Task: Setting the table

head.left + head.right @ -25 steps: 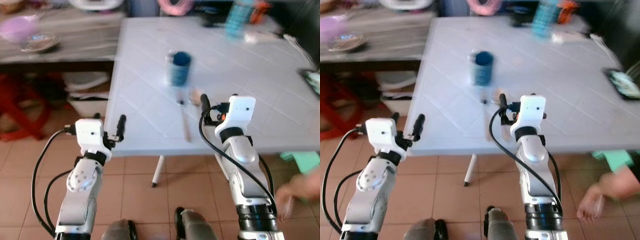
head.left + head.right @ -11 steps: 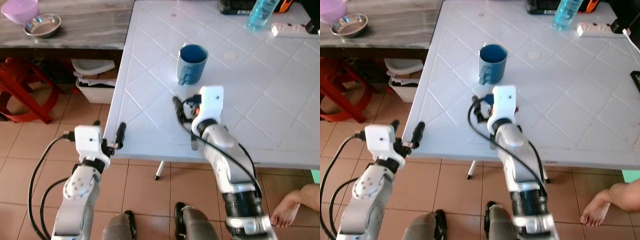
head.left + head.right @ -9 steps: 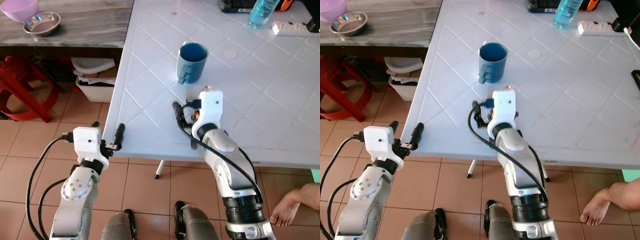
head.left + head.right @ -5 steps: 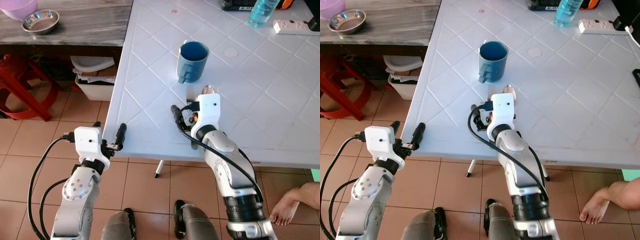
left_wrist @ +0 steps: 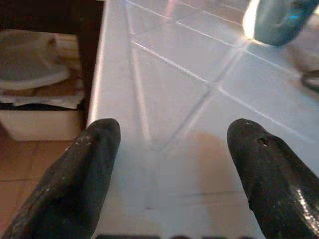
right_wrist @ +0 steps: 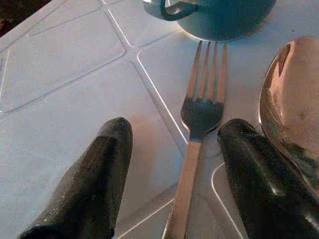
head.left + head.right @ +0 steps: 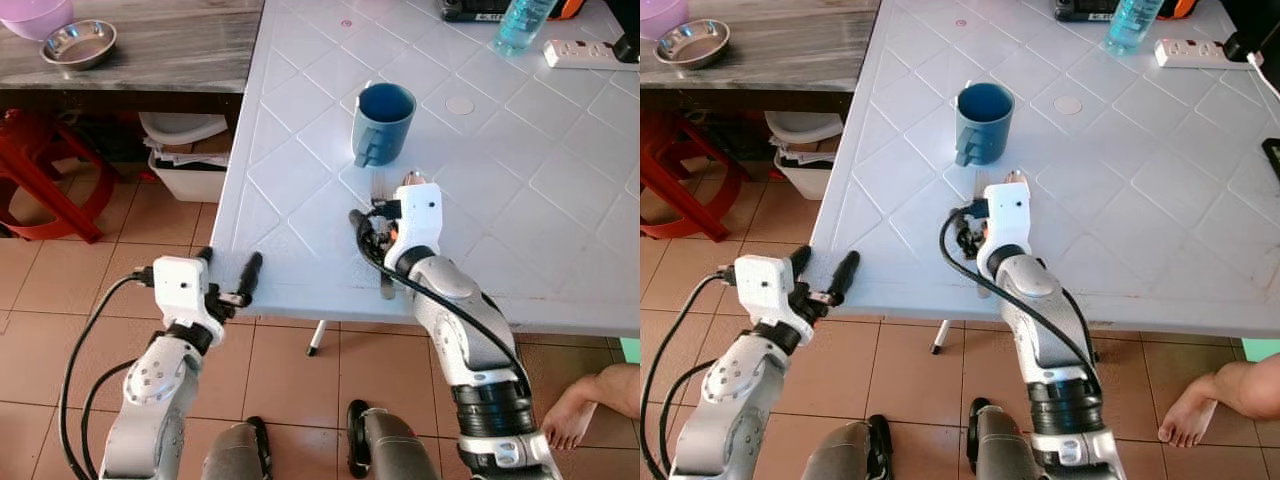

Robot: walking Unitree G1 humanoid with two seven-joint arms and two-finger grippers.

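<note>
White table (image 7: 560,200), fork (image 6: 197,129) lengthwise, tines toward blue mug (image 7: 385,120)

Left claw (image 5: 169,174): two black fingers (image 5: 75,184) spread wide apart, nothing between them, hanging over the table's near edge.
Table (image 5: 174,99): white, moulded with diamond-shaped grooves; its edge runs back from beside one finger.
Mug (image 5: 276,20): blue, standing on the table at the far end, well apart from the claw, partly cut off by the frame and lit bright on one side.
Dark thing (image 5: 311,79): on the table near the mug, at the frame's edge, too little showing to tell what it is.
Bin (image 5: 37,84): pale, beyond the table's edge, low down on a tiled floor (image 5: 30,159), with paper stuffed in it.
</note>
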